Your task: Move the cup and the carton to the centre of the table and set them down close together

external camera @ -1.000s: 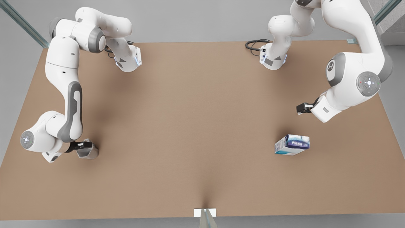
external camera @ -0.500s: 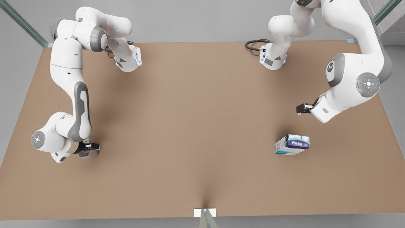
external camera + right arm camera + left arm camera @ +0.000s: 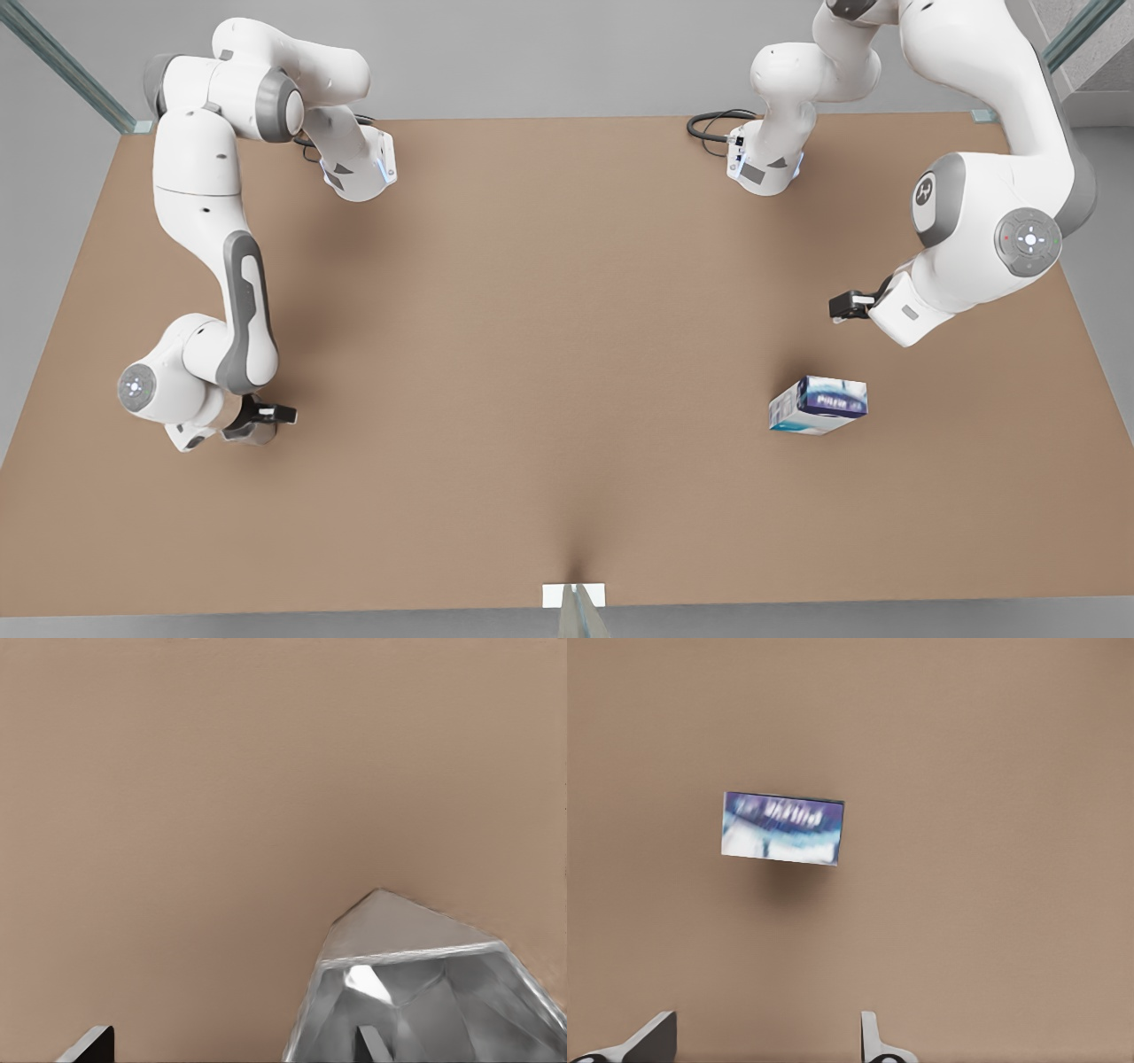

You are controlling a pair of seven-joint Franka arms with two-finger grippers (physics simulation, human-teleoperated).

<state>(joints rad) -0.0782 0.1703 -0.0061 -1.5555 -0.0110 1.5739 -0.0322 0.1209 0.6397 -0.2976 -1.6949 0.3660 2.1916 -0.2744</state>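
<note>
Claw [image 3: 266,415] on my right arm sits spread over the cup [image 3: 425,997], one finger [image 3: 370,1045] inside its rim, having slid toward the front view's right since a second ago. My left claw [image 3: 840,307] hangs released, apart from the carton [image 3: 818,405], which lies lengthwise across the desk [image 3: 549,354], unmoved.

- Small grey faceted metallic cup [image 3: 241,431]: mostly hidden beneath the right gripper [image 3: 266,415] in front view; cut off by frame edge in right wrist view.
- White carton with blue-teal printing [image 3: 783,828]: lettering blurred, unreadable.
- Left gripper [image 3: 766,1041]: fingertips cropped at frame edge.
</note>
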